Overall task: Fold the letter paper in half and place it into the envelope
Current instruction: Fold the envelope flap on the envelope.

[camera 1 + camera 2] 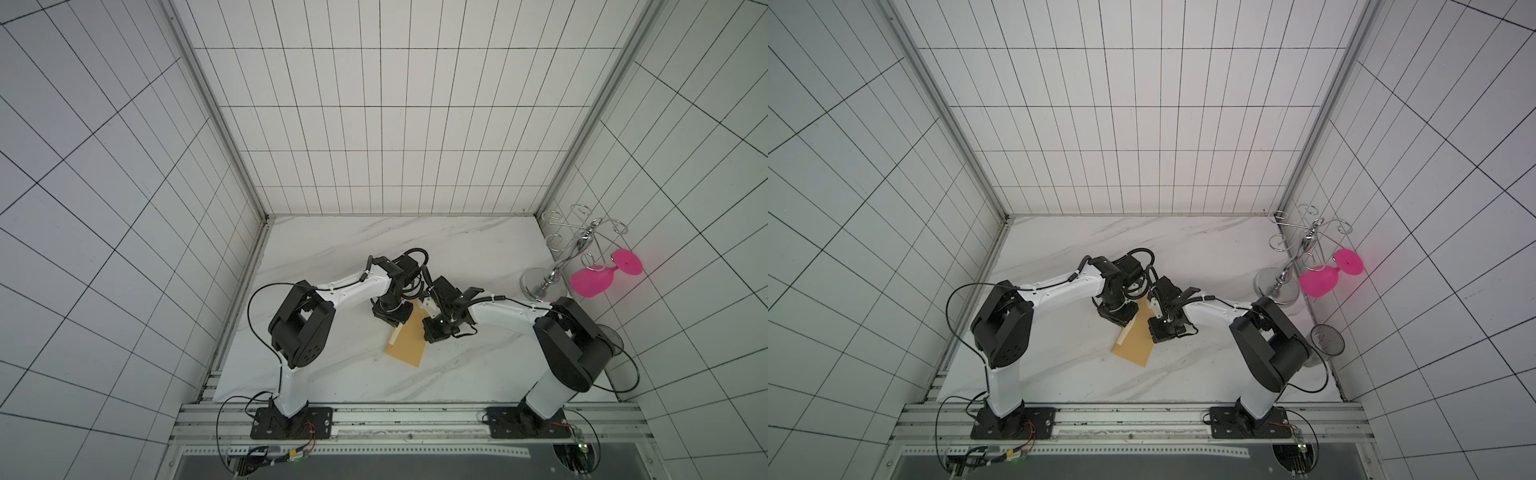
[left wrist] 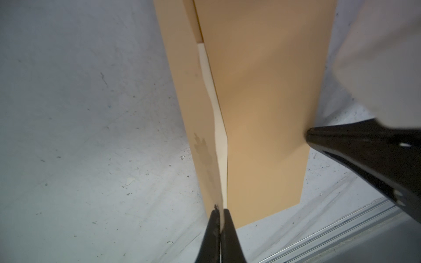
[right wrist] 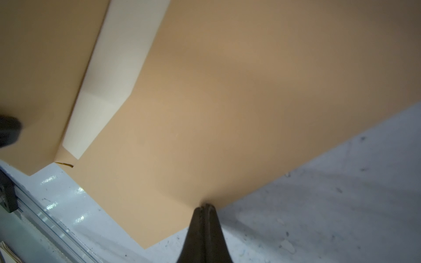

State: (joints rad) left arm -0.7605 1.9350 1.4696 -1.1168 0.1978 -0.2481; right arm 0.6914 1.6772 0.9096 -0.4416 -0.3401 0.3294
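Tan envelope (image 1: 409, 347) on bench (image 1: 457, 374) | cream paper (image 2: 221, 145) half inside | my left gripper (image 2: 219, 211) pinches flap (image 2: 182, 91) | my right gripper (image 3: 206, 206) pinches envelope edge

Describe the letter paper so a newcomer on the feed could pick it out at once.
Mid marble table lies the tan envelope. Along its long edge nearer the left gripper, between body and flap, runs a narrow strip: the letter paper. It alone is pale cream, far lighter than the kraft brown on either side.
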